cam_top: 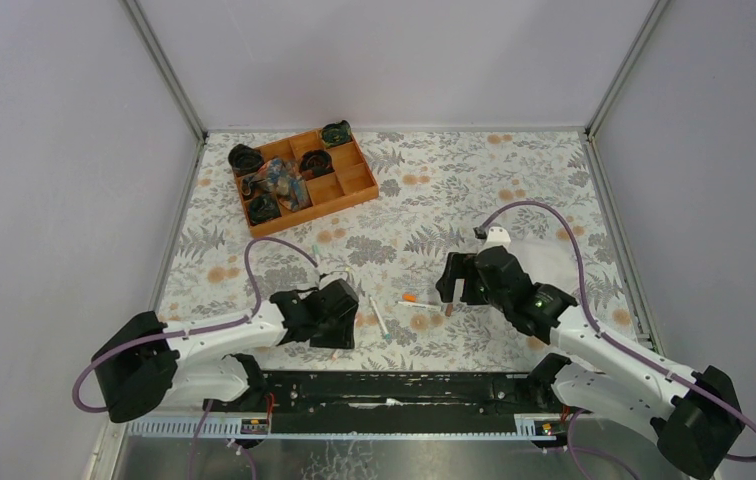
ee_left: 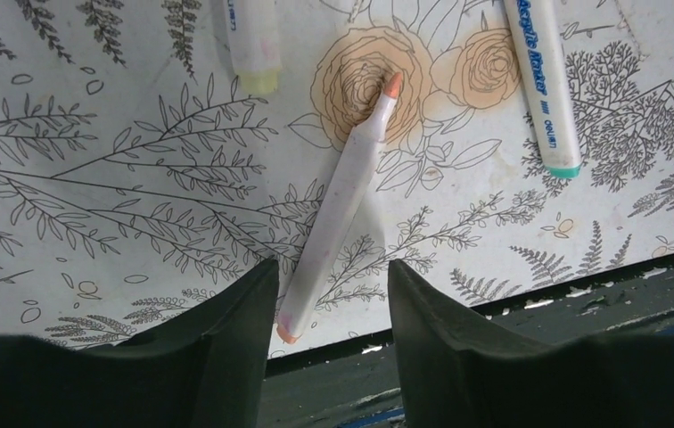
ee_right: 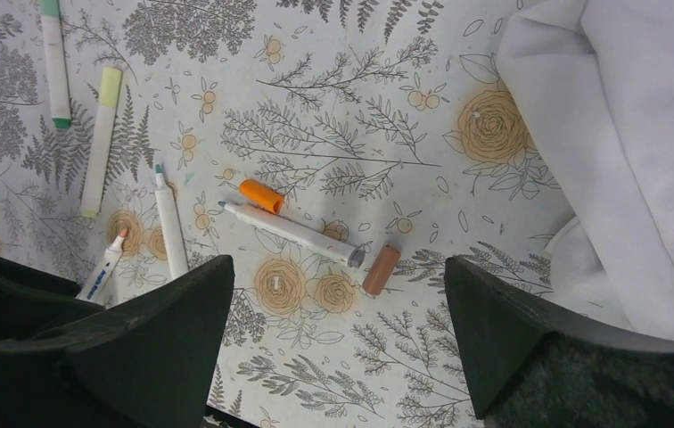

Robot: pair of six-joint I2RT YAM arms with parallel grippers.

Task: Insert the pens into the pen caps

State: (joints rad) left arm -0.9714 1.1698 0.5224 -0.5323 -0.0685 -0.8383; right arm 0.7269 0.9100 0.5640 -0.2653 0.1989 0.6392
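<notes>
My left gripper point(ee_left: 332, 265) is open and low over the table's near edge. A white pen with an orange tip point(ee_left: 338, 201) lies loose between its fingers, close to the left one. A yellow-capped pen point(ee_left: 253, 45) and a green-ended pen point(ee_left: 543, 89) lie beyond. My right gripper point(ee_right: 338, 267) is open and empty above the mat. Just ahead of it lie a brown cap point(ee_right: 381, 269), a white pen point(ee_right: 293, 234) and an orange cap point(ee_right: 260, 196). A green-tipped pen point(ee_right: 170, 232) lies to the left. From above, the left gripper point(cam_top: 342, 335) and right gripper point(cam_top: 457, 295) flank these pens.
An orange compartment tray point(cam_top: 359, 188) with black items stands at the back left. A crumpled white sheet point(ee_right: 628, 134) lies right of the right gripper. The floral mat point(cam_top: 454, 190) ends at a black rail point(cam_top: 404, 385) near the arm bases. Grey walls enclose the table.
</notes>
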